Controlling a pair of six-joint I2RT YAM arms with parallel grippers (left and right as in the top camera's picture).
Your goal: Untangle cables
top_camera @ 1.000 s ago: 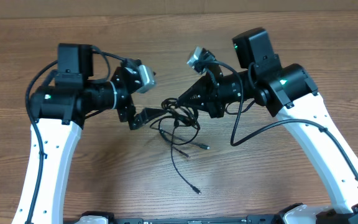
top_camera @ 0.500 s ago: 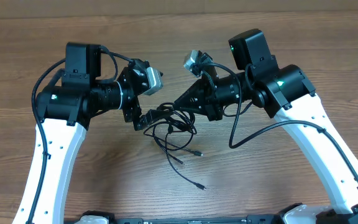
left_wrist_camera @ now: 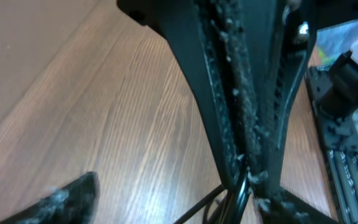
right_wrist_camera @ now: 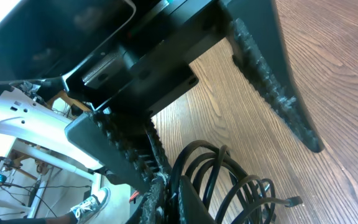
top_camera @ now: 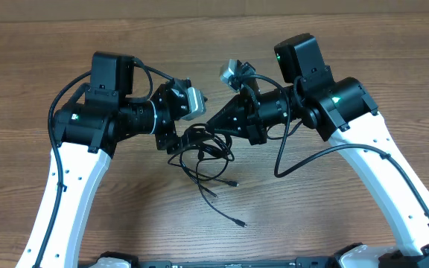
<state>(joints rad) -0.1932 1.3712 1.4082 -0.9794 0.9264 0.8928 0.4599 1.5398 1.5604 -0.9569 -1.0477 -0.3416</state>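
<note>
Starting overhead: the cables hung in a knot of loops above mid-worktop, right between the two arms. Three loose tails trailed toward the near edge, each ending in a small tip. The right fingers came in from the right, pinched tight together at the top of the knot with a strand caught at their tips. The left fingers sat against the knot's left side, touching the loops. From up here you couldn't tell how wide they stood.

Over to the left wrist: the right fingers filled the middle of the picture, gritty pads pressed flat against each other down their length. Black cables ran out from under the tips. One of the left fingers poked in at the bottom left corner, well apart from that closed pair.

Right wrist: here the left fingers showed plainly parted. One pad sat up on the right, the other low on the left, with a wide gap between. The cables bunched at the bottom, touching the lower finger and clear of the upper one. A plug hung in the air beside the loops. The left pair had hold of nothing.
</note>
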